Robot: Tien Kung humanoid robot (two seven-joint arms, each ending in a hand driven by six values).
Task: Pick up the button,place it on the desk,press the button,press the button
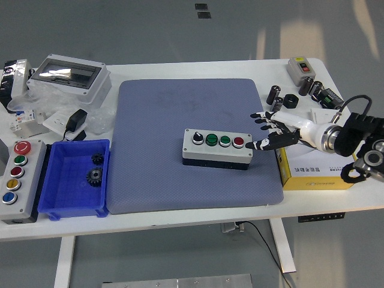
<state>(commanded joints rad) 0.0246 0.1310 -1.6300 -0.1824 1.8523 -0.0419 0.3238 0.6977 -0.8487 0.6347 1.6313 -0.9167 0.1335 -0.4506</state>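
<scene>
A grey button box with a black base lies on the blue-grey mat, right of its middle. Its top carries a black knob, two green buttons and a red button in a row. My right hand, white with black fingertips, hovers just right of the box over the mat's right edge, fingers spread and holding nothing. Its thumb tip sits close to the box's right end. My left arm is out of sight.
A blue bin with two black gears sits at the left. A larger button panel lies at the far left edge. A yellow box lies under my right forearm. Small black parts and a grey switch box stand at the back right.
</scene>
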